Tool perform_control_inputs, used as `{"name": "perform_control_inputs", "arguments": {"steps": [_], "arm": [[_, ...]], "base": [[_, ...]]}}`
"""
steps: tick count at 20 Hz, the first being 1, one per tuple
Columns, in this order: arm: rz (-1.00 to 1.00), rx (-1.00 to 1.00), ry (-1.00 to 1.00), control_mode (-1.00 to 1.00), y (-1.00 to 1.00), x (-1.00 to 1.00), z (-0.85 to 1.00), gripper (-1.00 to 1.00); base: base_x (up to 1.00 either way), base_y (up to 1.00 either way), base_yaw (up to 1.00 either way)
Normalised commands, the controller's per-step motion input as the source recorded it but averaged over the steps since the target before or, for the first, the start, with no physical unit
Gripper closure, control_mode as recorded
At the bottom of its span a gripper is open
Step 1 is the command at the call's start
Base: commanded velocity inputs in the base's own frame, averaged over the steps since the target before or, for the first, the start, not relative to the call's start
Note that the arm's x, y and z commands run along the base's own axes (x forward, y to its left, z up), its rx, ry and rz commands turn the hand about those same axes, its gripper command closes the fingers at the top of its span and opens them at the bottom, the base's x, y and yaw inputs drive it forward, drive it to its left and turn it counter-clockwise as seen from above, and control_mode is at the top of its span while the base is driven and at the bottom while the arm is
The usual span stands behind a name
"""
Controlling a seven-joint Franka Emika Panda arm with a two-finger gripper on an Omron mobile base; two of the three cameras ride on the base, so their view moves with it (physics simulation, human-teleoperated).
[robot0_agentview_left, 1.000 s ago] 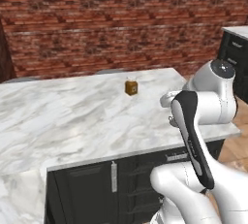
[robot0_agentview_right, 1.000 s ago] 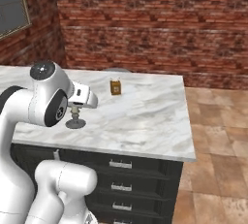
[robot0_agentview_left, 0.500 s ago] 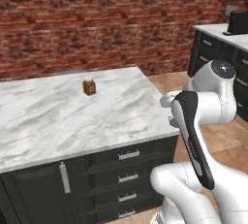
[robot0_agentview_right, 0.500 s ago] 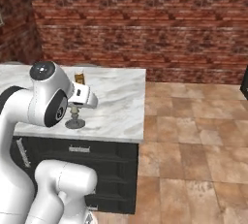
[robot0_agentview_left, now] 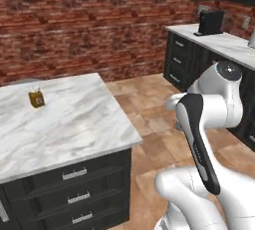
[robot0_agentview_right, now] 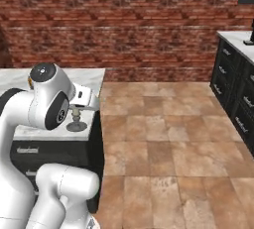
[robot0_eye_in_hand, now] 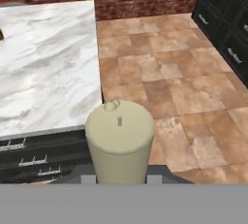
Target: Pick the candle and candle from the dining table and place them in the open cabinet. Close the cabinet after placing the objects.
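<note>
My gripper pinching a cream candle, held above the marble worktop's edge, amber carton far off

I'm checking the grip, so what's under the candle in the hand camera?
In the hand view the candle covers everything directly beneath, the jaw tips showing at either side; the right base view shows its grey, round-based holder.
</note>
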Motion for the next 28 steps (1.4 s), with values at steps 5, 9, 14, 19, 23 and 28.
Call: {"name": "perform_control_inputs", "arguments": {"steps": [5,9,14,19,23,28], "arm": [[0.00,0.00,0.00,1.00,0.00,0.00,0.00,1.00],[0.00,0.00,0.00,1.00,0.00,0.00,0.00,1.00],[0.00,0.00,0.00,1.00,0.00,0.00,0.00,1.00],[0.00,0.00,0.00,1.00,0.00,0.00,0.00,1.00],[0.00,0.00,0.00,1.00,0.00,0.00,0.00,1.00],[0.00,0.00,0.00,1.00,0.00,0.00,0.00,1.00]], "base": [[-0.04,-0.98,-0.06],[0.01,-0.91,0.01],[0.16,-0.70,0.13],[0.61,-0.08,0.14],[0.80,0.00,0.13],[0.95,0.00,0.05]]}}
